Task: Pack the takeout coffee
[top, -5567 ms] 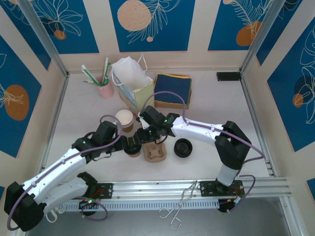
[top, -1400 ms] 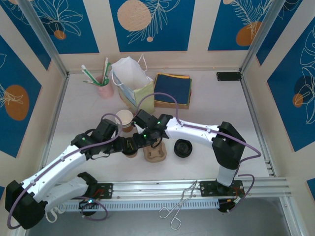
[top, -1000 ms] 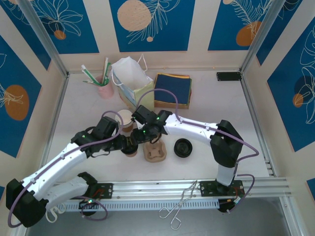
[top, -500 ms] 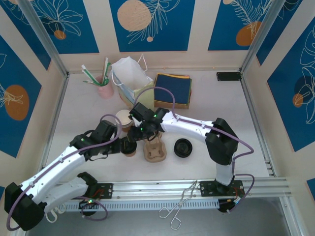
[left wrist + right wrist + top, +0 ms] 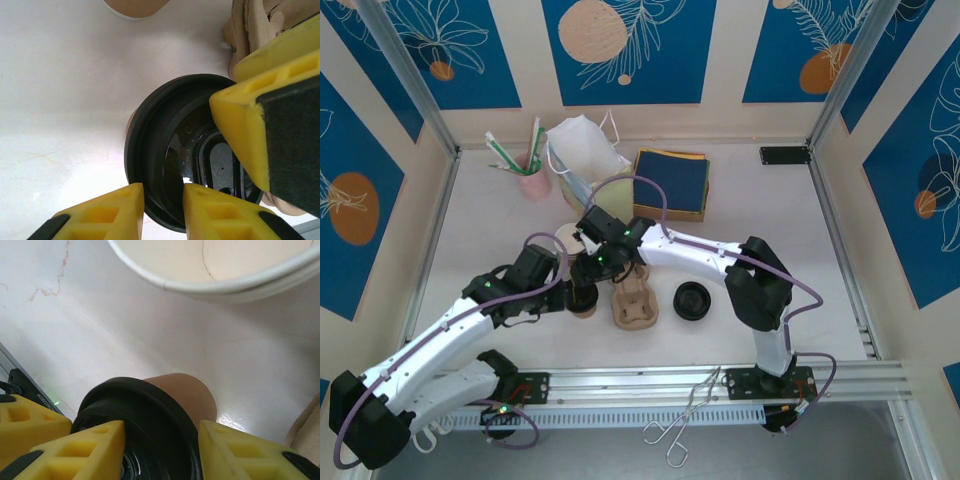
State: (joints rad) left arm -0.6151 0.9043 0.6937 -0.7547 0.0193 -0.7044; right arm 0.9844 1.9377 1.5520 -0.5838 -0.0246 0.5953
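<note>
Top view, takeout coffee (image 5: 586, 305): set on the white table (image 5: 480, 230), left of centre, just left of the pulp cup carrier (image 5: 636, 308) and just near of the open cup (image 5: 568, 240).
Top view, left gripper (image 5: 582, 297): placed over the coffee from the left; its finger state cannot be told here.
Top view, right gripper (image 5: 597, 268): lowered at the coffee's far side, between the open cup and the carrier.
Top view, surroundings: loose lids (image 5: 692, 300) are stacked right of the carrier; a paper bag (image 5: 588, 172) is stood at the far side.
Left wrist view, left gripper (image 5: 164, 200): its fingers are part open over the raised rim of the coffee's black lid (image 5: 165, 150), one outside the rim and one on the lid's top.
Left wrist view, other parts: a finger (image 5: 240, 135) of the right gripper is laid over the lid's right side; the carrier (image 5: 250, 30) is seen at the upper right.
Right wrist view, right gripper (image 5: 160, 440): the lid (image 5: 140, 410) and brown cup wall (image 5: 185, 390) are straddled by the fingers; a grasp cannot be told.
Right wrist view, open cup (image 5: 225, 270): its white rim is seen just beyond the coffee, apart from it.
</note>
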